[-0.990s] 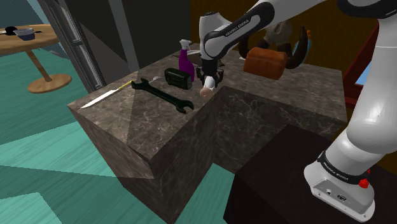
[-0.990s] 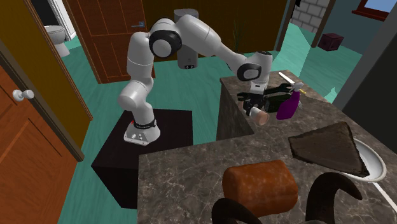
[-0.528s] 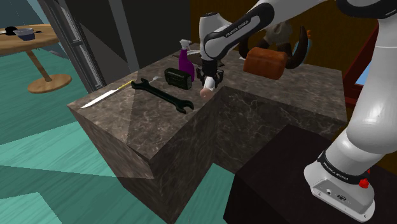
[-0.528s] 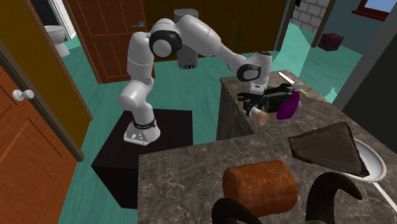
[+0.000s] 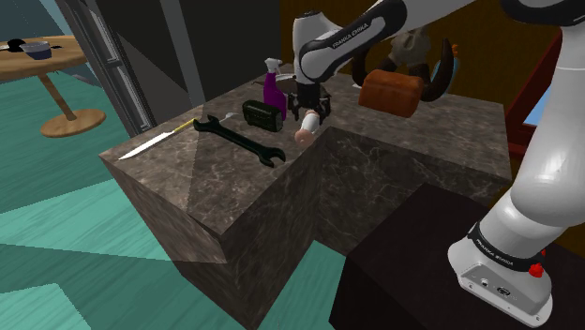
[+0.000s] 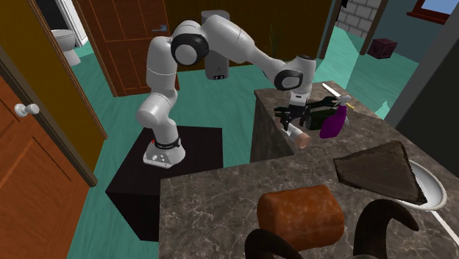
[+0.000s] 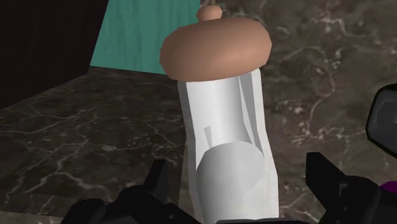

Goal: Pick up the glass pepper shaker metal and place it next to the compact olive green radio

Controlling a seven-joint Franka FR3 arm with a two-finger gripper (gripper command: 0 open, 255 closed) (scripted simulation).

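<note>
The pepper shaker (image 5: pixel 304 130) has a white body and a tan cap. It lies tilted on the dark marble counter (image 5: pixel 394 150), just beside the dark green radio (image 5: pixel 263 114) and close to the counter's inner corner. My gripper (image 5: pixel 307 106) hovers right above the shaker, open. In the wrist view the shaker (image 7: pixel 226 121) runs away from the hand between the two fingers (image 7: pixel 159 184), and neither finger touches it. From the second exterior view the shaker (image 6: pixel 299 135) rests below the gripper (image 6: pixel 292 118), with the radio (image 6: pixel 319 115) behind it.
A purple spray bottle (image 5: pixel 274 89) stands behind the radio. A black wrench (image 5: pixel 239 139) and a knife (image 5: pixel 155 142) lie toward the shoulder view's left. A brown loaf (image 5: pixel 389 92) sits further back. The counter drops off to the teal floor (image 5: pixel 84 225) beside the shaker.
The fingers have opened and let go of the shaker. The hand has risen slightly, and the shaker now rests on the counter by the radio.
</note>
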